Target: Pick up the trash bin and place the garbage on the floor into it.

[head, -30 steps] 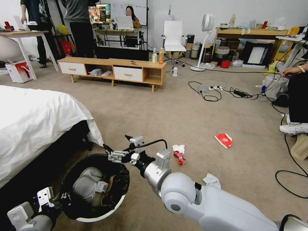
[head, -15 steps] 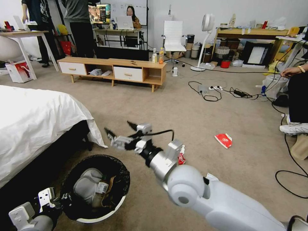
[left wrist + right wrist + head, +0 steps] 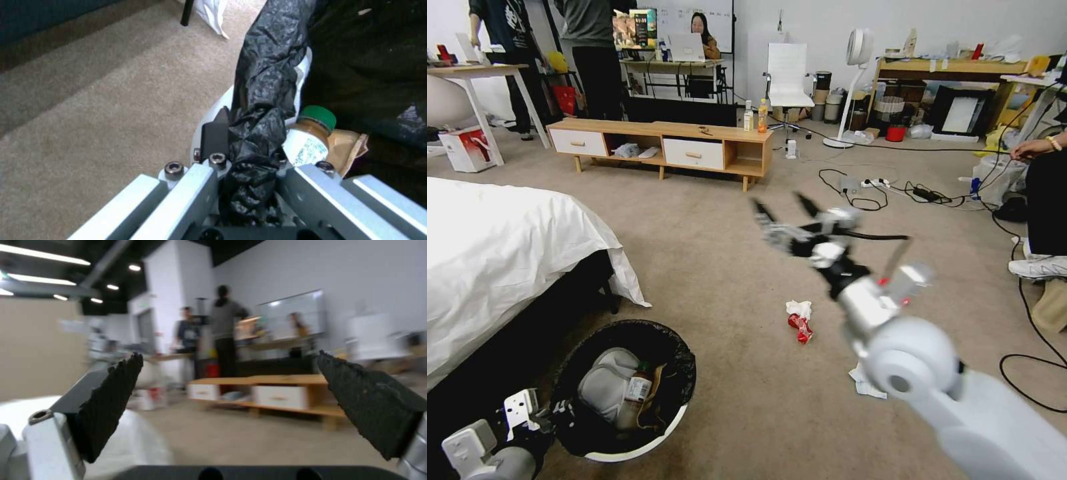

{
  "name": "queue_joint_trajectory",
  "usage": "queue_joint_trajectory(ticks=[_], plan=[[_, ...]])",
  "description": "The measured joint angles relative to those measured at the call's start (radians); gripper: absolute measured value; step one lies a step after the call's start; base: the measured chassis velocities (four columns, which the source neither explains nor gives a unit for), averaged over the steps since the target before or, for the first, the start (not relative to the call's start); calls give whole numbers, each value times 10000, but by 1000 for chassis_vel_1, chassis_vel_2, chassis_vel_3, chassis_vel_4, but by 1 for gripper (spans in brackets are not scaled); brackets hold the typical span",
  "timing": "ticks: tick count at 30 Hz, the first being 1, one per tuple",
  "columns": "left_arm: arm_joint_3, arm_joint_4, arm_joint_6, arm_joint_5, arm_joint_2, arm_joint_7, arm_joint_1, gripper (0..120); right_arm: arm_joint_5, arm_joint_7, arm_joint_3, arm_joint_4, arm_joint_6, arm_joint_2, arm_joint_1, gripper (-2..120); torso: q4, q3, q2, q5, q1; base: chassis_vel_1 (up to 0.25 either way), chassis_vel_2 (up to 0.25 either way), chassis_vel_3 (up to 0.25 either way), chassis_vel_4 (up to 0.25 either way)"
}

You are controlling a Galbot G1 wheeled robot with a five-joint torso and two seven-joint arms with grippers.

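The round white plastic trash bin (image 3: 627, 448) lined with crinkled black bag stands on the beige carpet floor (image 3: 727, 253) beside the white-sheeted bed (image 3: 500, 253), the left gripper (image 3: 247, 156) fingers clenched on its rim. The right gripper (image 3: 784, 213) hangs mid-air, fingers spread, above a crushed red can (image 3: 800, 327) and white tissues (image 3: 799, 308).

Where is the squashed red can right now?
In the head view the crushed red can lies on the carpet near the middle, touching a white tissue, to the right of the trash bin and below the raised right gripper.
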Motion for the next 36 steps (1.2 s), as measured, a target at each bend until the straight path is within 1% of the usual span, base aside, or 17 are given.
queue_joint_trajectory(ticks=[1,2,4,7,10,12,16,18,19,20,22,25,26,28,31,35,36], plan=[[-123,-148,0,33,-118,36,148,1,-626,13,365,-93,339,-48,-434,98,1,-1,0,-3,0,0,0,0,0],[-123,-148,0,33,-118,36,148,1,-626,13,365,-93,339,-48,-434,98,1,-1,0,-3,0,0,0,0,0],[-254,-302,0,152,-286,79,285,1,-1306,165,723,-169,523,101,-813,99,21,0,1,2,0,0,0,0,0],[-273,-348,0,316,-346,104,296,1,-1747,271,1157,-151,582,258,-1138,99,21,0,1,-3,0,0,0,0,0],[-254,-372,0,486,-412,149,286,1,-2479,534,2039,-26,524,540,-1796,99,8,0,0,-3,0,0,0,0,0],[-206,-383,0,578,-487,182,271,1,-3280,766,2975,128,430,856,-2788,99,6,0,1,-2,0,0,0,0,0],[-181,-393,-1,655,-524,199,272,1,-3844,804,3397,304,560,1041,-3695,99,11,0,0,-4,0,0,0,0,0],[-146,-414,-1,729,-548,222,262,1,-5029,1111,3762,516,663,1323,-4881,95,6,0,1,-5,0,0,0,0,0],[-146,-414,-1,729,-548,222,262,1,-5029,1111,3762,516,663,1323,-4881,95,6,0,1,-5,0,0,0,0,0],[-140,-431,-1,751,-552,241,255,1,-5689,1180,3921,580,839,1477,-5414,88,7,-1,1,-2,0,0,0,0,0],[-138,-438,-2,755,-552,246,255,1,-6004,1206,4008,599,941,1554,-5662,85,10,0,1,-4,0,0,0,0,0],[-130,-449,-2,760,-548,261,260,1,-7275,1704,4283,534,1409,2020,-6783,68,8,-1,0,-5,-1,0,0,0,0],[-130,-449,-2,760,-548,261,260,1,-7275,1704,4283,534,1409,2020,-6783,68,8,-1,0,-5,-1,0,0,0,0],[-115,-449,-2,761,-533,272,275,1,-7689,1952,4401,374,1732,2260,-7309,57,11,0,0,-5,-1,0,0,0,0],[-75,-449,-2,782,-517,301,285,1,-8013,2142,4435,166,2005,2471,-7675,47,9,0,1,-4,-1,0,0,0,0],[-43,-431,-2,792,-499,335,285,1,-8161,2184,4439,70,2105,2604,-7732,36,9,0,0,-3,-1,0,0,0,0],[-31,-393,-2,805,-475,358,281,1,-8203,2197,4429,37,2115,2661,-7720,30,11,0,1,-4,-1,0,0,0,0]])
